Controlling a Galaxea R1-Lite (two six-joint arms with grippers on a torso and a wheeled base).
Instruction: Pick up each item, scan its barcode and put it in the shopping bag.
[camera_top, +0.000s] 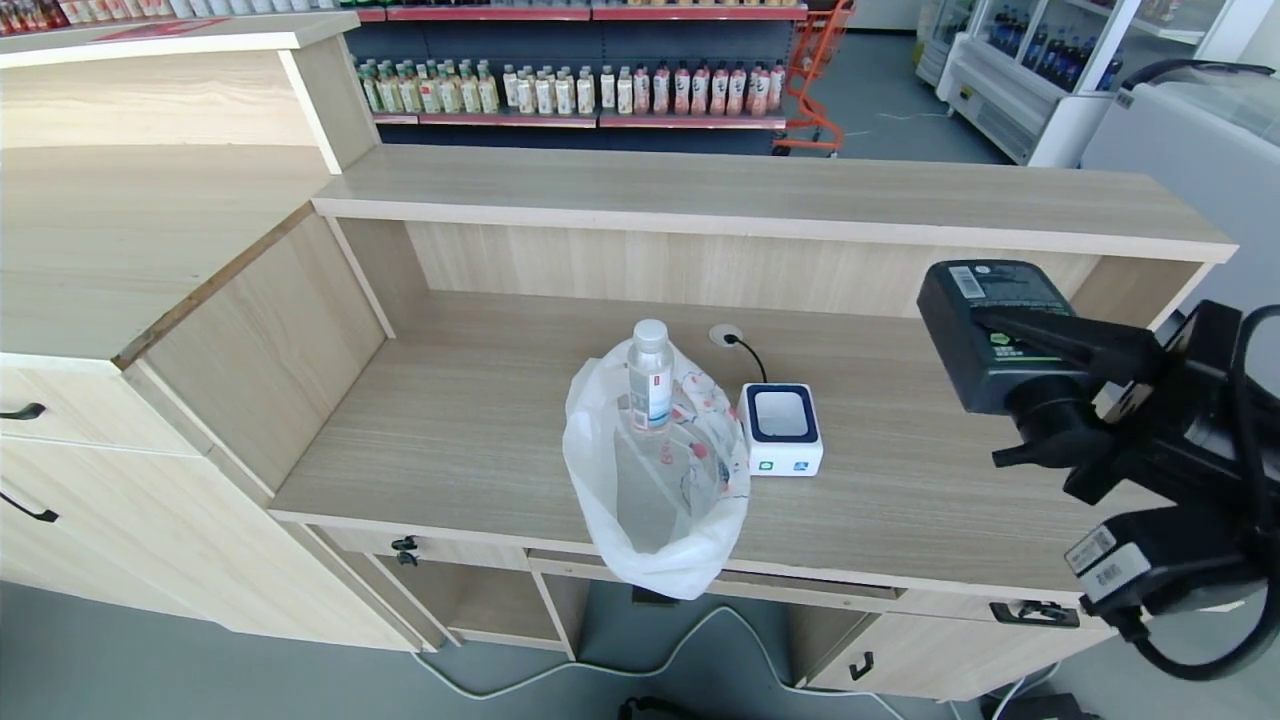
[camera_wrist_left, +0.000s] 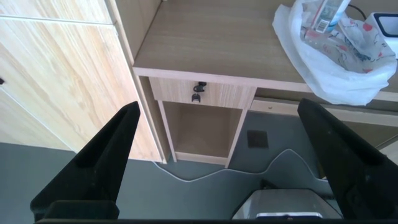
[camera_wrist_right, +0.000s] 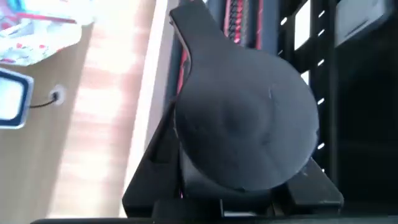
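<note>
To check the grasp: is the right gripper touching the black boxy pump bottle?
Touching. The head view shows it: the right gripper is shut on the black boxy pump bottle, one dark finger lying flat across its head with no gap.

Thin white translucent plastic shopping bag (camera_top: 600, 470), printed with scattered red and dark blue motifs; clear plastic bottle (camera_top: 650, 385), pale cap, white label with a red band. Small white square scanner box (camera_top: 782, 455), navy frame round a pale grey window, one green and one blue mark on its front, black cable (camera_top: 752, 358). Matt black rectangular pump bottle, white barcode label and green emblem; pale beige wood-grain counter (camera_top: 450, 430), black handles (camera_top: 1035, 612).
</note>
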